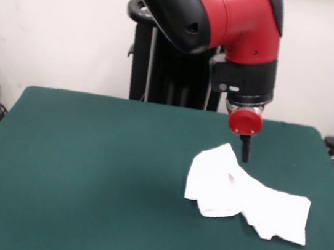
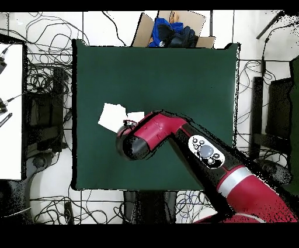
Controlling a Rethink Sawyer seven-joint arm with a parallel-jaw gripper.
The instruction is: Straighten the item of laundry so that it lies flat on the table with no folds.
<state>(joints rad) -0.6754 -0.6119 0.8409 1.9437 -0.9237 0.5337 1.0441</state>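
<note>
Front view: arm (image 1: pixel 231 22) hangs over crumpled laundry (image 1: pixel 244 195).

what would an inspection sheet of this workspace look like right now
surface: dark green table, bare apart from the shirt.
job's things: white shirt lies crumpled and folded over itself, plain side up, not flat; no print seen.
clutter: nothing seen on the table.
grippers: gripper hangs shut right at the shirt's far edge; touching or not cannot be told.
cables: many loose cables on the floor around the table.
surroundings: cardboard box with blue and black items beyond one table edge; white wall behind the arm.
</note>
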